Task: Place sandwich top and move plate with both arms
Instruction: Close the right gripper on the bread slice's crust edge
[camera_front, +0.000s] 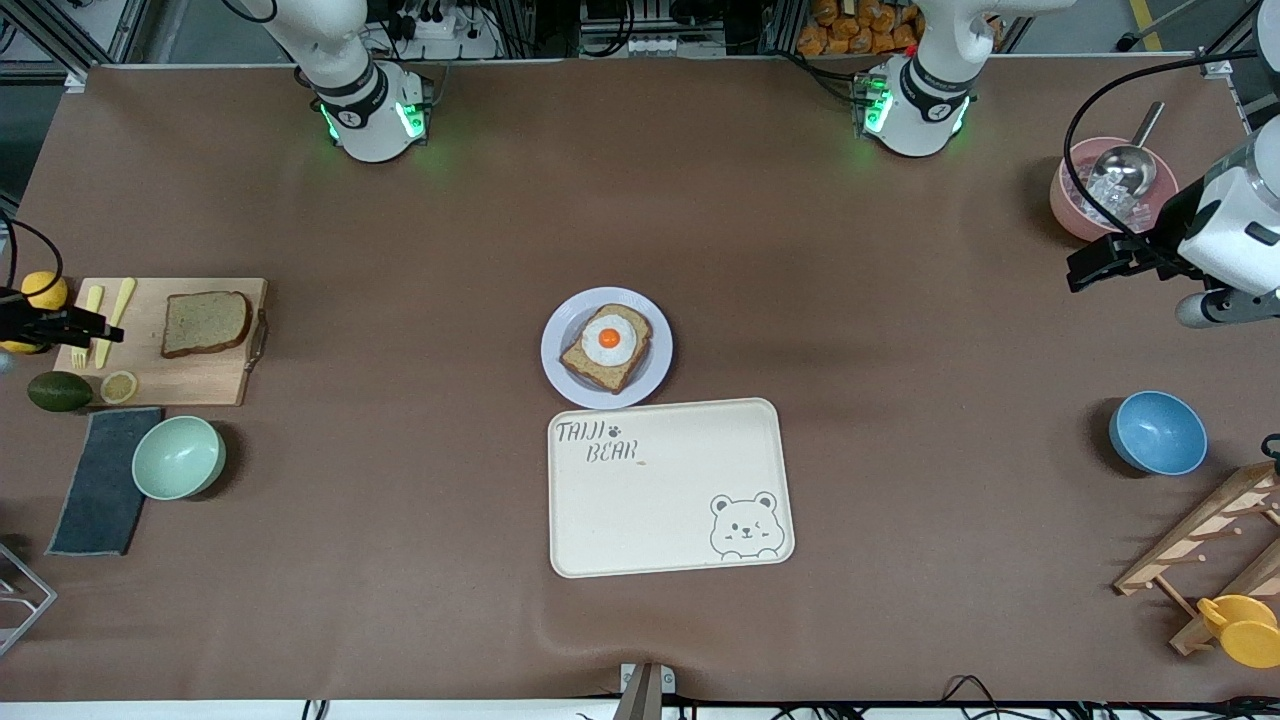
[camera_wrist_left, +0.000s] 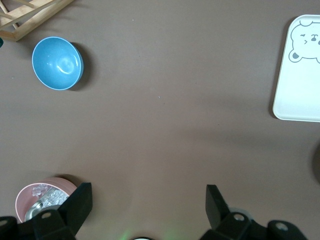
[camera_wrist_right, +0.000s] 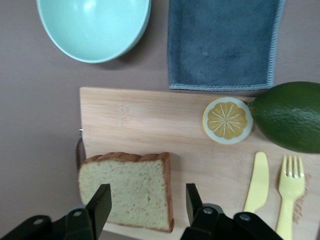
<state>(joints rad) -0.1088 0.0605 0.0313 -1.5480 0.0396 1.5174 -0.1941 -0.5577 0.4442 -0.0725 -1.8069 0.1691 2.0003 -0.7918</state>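
The sandwich top (camera_front: 205, 323) is a plain brown bread slice lying flat on a wooden cutting board (camera_front: 200, 375) at the right arm's end of the table. My right gripper (camera_wrist_right: 146, 204) is part open above the knife and fork beside that slice (camera_wrist_right: 127, 190), still short of the bread; it shows at the frame edge (camera_front: 95, 327). The plate (camera_front: 655, 375) sits mid-table and bears a bread slice topped with a fried egg (camera_front: 607, 340). My left gripper (camera_front: 1085, 270) waits open over bare table beside a pink bowl (camera_wrist_left: 30, 197), nothing between its fingers (camera_wrist_left: 80, 200).
A cream bear tray (camera_front: 670, 490) lies just nearer the front camera than the plate. Around the board are a mint bowl (camera_front: 178, 457), grey cloth (camera_front: 100, 480), avocado (camera_front: 58, 390), lemon slice (camera_front: 119, 386) and yellow cutlery (camera_front: 105, 320). A blue bowl (camera_front: 1157, 432) and wooden rack (camera_front: 1200, 550) occupy the left arm's end.
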